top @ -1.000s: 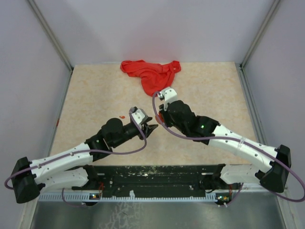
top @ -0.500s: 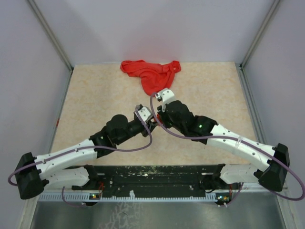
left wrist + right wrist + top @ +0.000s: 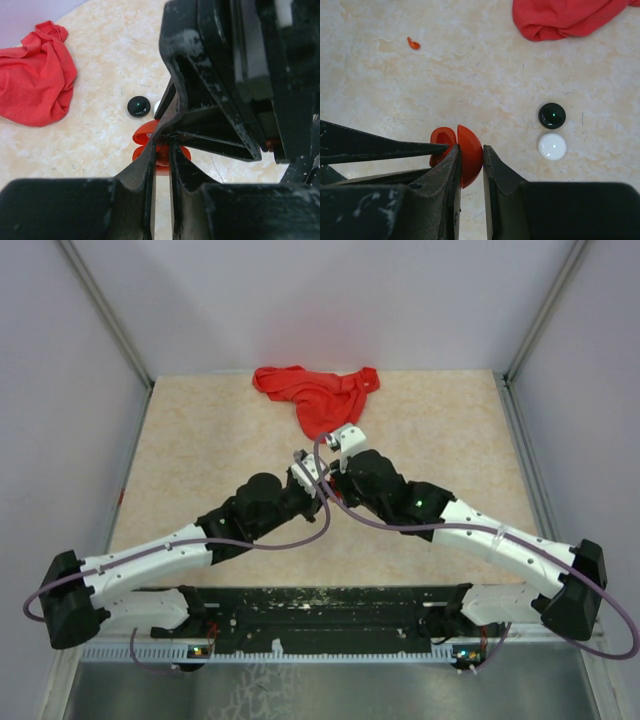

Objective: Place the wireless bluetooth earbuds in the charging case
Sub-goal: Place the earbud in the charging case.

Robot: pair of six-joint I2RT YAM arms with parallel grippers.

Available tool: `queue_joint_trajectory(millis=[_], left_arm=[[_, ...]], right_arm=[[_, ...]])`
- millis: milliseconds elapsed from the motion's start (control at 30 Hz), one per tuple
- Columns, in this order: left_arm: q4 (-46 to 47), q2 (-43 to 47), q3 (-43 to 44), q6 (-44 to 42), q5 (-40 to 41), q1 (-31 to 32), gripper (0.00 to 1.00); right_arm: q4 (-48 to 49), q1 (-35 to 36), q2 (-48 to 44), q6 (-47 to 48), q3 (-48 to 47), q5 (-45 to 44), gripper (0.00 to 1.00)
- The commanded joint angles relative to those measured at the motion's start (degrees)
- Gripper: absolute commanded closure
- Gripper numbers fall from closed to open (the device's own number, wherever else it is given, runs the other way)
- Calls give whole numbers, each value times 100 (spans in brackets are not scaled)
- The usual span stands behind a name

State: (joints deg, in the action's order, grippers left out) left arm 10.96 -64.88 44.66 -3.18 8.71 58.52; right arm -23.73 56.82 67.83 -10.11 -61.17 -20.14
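Right gripper (image 3: 471, 148) is clamped on the open red charging case (image 3: 470, 137). Left gripper (image 3: 162, 145) has its fingers pinched nearly together right at the case's mouth; whether they grip anything, I can't tell. One red earbud (image 3: 413, 44) lies on the table (image 3: 495, 75) well apart, the black case (image 3: 552, 115) and white case (image 3: 552, 146) sit side by side, and the red cloth (image 3: 565, 17) lies beyond.

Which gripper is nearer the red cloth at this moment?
Right. The right gripper, jaws shut on the red case, sits just on the near side of the cloth's tip; the left gripper reaches that case's mouth from the near-left, farther from the cloth.
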Motion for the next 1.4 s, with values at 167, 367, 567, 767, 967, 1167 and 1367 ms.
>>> queue_joint_trajectory(millis=[167,367,567,767,967,1167,1367], left_arm=[[-1169,-512,849,1377,1175,2,86],[-1546,-514,906,2150,2151,10,86],[-1714,-494,917,2297,2441,10,82],[-2001,-574,1038,2478,2791,-5,73],[-2114,-536,1025,2714,2977,-98,69],[-2165,-477,882,3045,3151,-215,67],[-1944,-420,676,3527,3088,-300,64]], right_arm=[[100,49,83,-146,-334,110,90],[72,49,81,-247,-337,97,90],[-7,49,66,-358,-328,10,90],[48,53,63,-458,-287,101,90],[98,49,72,-567,-200,198,90],[151,49,115,-694,-118,222,90],[407,50,189,-857,14,405,91]])
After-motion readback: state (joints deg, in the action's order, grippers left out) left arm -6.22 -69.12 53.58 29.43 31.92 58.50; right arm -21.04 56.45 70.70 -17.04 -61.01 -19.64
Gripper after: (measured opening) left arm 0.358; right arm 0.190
